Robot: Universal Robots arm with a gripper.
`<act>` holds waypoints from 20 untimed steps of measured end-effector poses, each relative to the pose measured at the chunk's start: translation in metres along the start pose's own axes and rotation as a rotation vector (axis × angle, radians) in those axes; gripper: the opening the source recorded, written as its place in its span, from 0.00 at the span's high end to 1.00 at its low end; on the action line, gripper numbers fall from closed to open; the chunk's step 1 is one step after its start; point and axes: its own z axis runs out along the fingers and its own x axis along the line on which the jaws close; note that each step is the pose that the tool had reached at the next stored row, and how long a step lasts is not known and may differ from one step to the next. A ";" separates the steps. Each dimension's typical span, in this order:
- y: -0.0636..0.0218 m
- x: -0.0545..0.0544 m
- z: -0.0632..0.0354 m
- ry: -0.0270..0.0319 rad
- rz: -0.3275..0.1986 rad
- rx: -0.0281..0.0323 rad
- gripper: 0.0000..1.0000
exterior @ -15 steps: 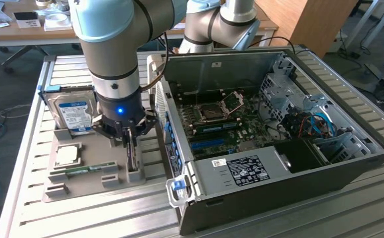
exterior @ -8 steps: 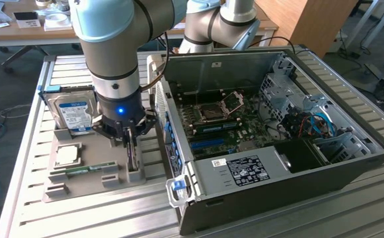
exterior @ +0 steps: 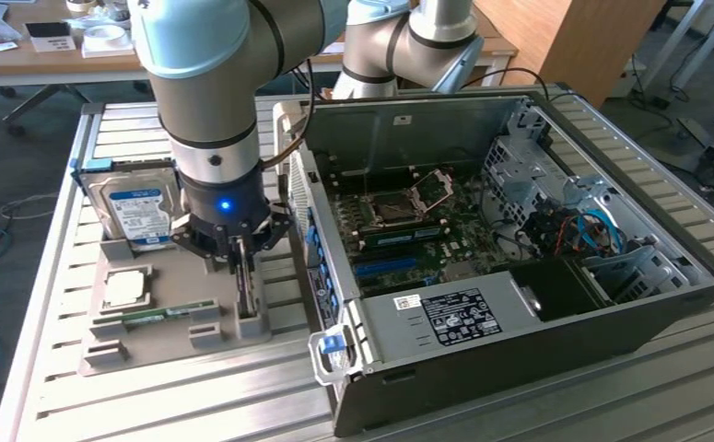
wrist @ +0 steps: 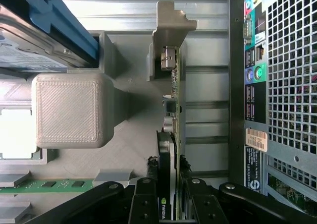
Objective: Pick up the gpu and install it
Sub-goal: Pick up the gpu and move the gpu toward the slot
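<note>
Claw (wrist: 169, 187) pinches the upright gpu (wrist: 174, 85) standing in the gray holder (exterior: 147, 345); thin edge grip, so the card could tilt or snag the holder if lifted crooked.

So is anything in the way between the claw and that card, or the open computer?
Nothing visible. The claw grips the gpu, which stands upright in its grey tray slot; the computer case beside it lies open.

The exterior view looks down at a slant on the whole computer case (exterior: 455, 387) and parts tray (exterior: 184, 285). The wrist view faces straight down, close over where both meet.
</note>
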 end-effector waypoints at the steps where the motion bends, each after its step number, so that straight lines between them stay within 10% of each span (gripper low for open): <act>1: 0.0000 0.000 0.0000 0.0000 0.000 0.0000 0.73; 11: 0.0004 0.000 -0.0077 0.0001 0.000 0.0000 0.73; 20: 0.0021 -0.001 -0.0416 0.0001 0.000 0.0000 0.73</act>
